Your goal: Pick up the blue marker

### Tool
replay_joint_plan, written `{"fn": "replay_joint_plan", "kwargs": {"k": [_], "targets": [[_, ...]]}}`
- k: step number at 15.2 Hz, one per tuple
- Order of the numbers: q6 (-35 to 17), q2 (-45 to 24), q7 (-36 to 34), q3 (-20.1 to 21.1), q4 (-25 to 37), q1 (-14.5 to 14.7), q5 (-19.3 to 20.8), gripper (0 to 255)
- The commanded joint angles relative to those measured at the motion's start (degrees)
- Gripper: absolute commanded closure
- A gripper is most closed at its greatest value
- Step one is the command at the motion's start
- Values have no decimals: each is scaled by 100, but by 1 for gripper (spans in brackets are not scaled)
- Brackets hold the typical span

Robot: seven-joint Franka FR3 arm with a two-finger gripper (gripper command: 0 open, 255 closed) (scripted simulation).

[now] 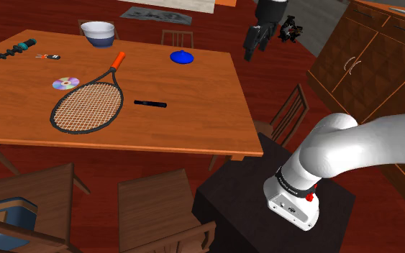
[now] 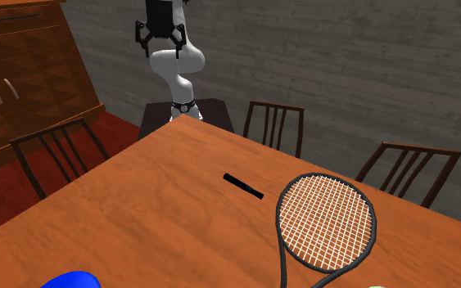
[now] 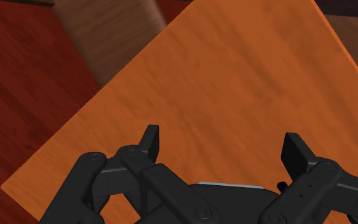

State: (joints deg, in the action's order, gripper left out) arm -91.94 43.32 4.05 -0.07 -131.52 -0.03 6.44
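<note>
High near the worktop's (image 1: 193, 122) corner, the tool (image 1: 252, 50) hangs released and empty, well apart from the dark marker (image 1: 150, 103) lying flat beside the tennis racket (image 1: 85, 106), presumably poised before approaching.

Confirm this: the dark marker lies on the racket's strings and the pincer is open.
Wrong in one respect. The marker lies on the bare table beside the racket, not on its strings, as the shoulder view shows. The pincer is open, as stated.
</note>
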Motion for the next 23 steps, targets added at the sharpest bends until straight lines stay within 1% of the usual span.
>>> {"fn": "replay_joint_plan", "kwargs": {"k": [1, 6, 12, 18, 23], "targets": [[0, 0, 0, 0, 0, 0, 0, 0], [-738, -908, 325, -74, 100, 194, -79, 0], [-1481, -2078, 742, -112, 439, 417, -216, 0], [-2035, -3286, 1176, -80, 997, 616, -388, 0], [-2342, -4298, 1530, 5, 1617, 753, -529, 0]]}}
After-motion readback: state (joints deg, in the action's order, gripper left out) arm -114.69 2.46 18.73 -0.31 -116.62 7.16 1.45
